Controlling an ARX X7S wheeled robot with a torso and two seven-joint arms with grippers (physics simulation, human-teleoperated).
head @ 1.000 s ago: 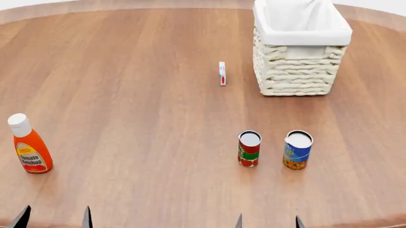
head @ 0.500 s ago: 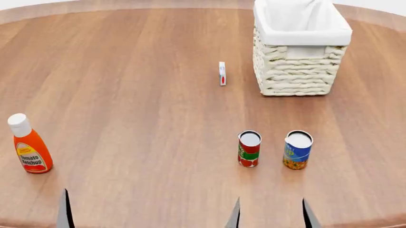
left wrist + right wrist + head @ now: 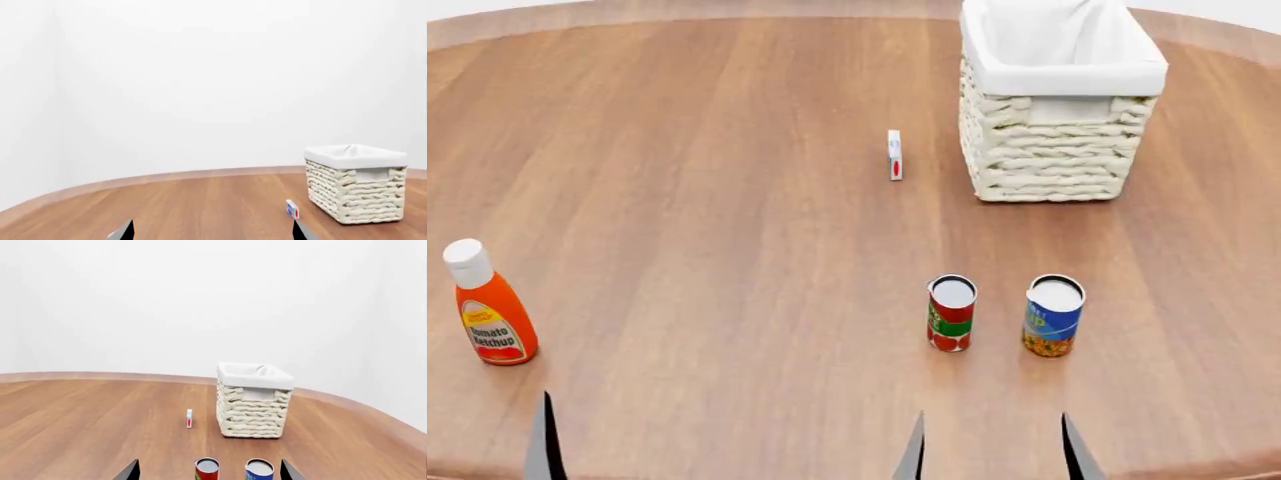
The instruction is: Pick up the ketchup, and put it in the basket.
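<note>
The ketchup, an orange-red bottle with a white cap, stands upright at the near left of the round wooden table; the left wrist view shows only the top of its cap. The wicker basket with its white liner stands at the far right, and also appears in the wrist views, basket and basket. My left gripper is open and empty; the head view shows only one of its fingers, just right of the ketchup and nearer me. My right gripper is open and empty, nearer me than the two cans.
A red-green can and a blue-yellow can stand side by side right of centre. A small white box stands upright left of the basket. The table's near edge runs along the frame's bottom.
In the head view, two left fingertips showed a second ago; now one shows, a little higher. The right fingertips have risen into view and spread wider. No object has moved.
</note>
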